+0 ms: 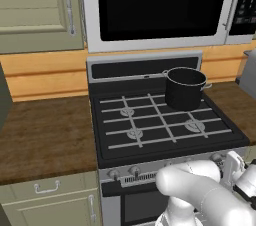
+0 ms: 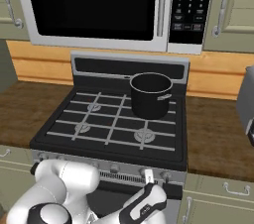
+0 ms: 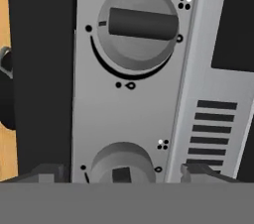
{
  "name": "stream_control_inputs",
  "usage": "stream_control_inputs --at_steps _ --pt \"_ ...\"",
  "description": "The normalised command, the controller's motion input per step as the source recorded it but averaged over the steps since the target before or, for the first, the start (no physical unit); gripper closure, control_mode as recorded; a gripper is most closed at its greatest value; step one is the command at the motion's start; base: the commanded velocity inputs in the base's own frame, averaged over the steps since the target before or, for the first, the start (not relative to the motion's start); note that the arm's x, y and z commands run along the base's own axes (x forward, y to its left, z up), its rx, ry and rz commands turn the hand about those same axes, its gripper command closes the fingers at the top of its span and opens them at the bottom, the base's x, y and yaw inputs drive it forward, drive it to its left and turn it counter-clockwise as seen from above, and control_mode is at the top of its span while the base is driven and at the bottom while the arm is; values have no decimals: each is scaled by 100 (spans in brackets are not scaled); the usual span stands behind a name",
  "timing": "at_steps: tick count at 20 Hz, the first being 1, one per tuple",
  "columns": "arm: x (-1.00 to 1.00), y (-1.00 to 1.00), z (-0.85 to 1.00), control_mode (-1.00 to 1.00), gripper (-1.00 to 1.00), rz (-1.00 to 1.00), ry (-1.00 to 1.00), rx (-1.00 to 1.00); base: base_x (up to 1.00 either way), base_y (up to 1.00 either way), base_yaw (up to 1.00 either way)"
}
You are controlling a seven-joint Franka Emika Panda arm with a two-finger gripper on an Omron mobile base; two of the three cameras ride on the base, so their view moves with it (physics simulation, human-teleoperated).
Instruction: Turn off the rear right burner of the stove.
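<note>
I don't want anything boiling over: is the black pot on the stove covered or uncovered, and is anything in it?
Uncovered: the black pot on the stove has no lid, and its dark inside shows past the rim. Whether it holds anything, cannot tell.

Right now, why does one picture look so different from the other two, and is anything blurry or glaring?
Hand view: extreme close-up, rolled sideways, soft-edged, of a knob on the stove's silver strip. Left base view: flat, even rendered light, no glare; the pot looks slightly soft. Right base view: the microwave door is plain black, reflecting nothing.
</note>
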Motion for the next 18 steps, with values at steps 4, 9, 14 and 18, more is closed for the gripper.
stream_control_inputs --at_steps 4,9,14,18 --pt "-9 27 0 -100 -100 0 -10 -1 0 0 0" --pt "0 12 0 -100 -100 0 0 0 0 0 0" --pt "8 6 2 -100 -100 0 0 0 0 0 0" --pt "16 8 0 -100 -100 0 0 0 0 0 0"
